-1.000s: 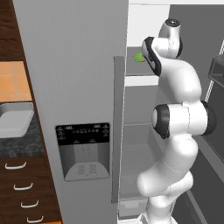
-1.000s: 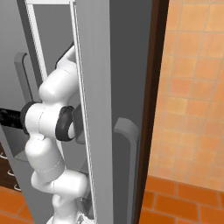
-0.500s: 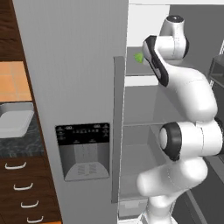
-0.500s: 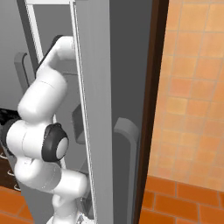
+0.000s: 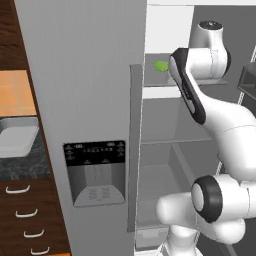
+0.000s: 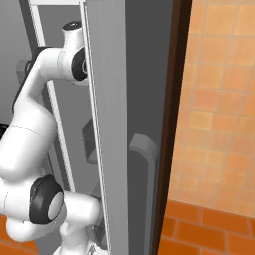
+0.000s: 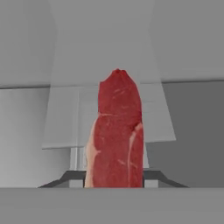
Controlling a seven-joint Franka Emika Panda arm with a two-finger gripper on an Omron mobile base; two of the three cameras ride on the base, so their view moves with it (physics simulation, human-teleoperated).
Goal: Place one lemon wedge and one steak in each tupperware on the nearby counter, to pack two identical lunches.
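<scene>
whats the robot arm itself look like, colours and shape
The arm is glossy white, built of rounded, bulbous links. Its joints are dark: a black ring with a grey cap at the elbow and a black band along the upper link. A round grey cap tops the highest joint. No cables or markings are visible. In the hand view, dark grey fingers show.

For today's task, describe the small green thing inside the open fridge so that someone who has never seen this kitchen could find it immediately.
Start at the tall grey fridge with the dispenser panel in its closed door. Look past that door's edge into the open compartment, to the upper shelf near the robot's white arm. There lies the lemon wedge, the one small yellow-green spot among grey and white surfaces.
</scene>
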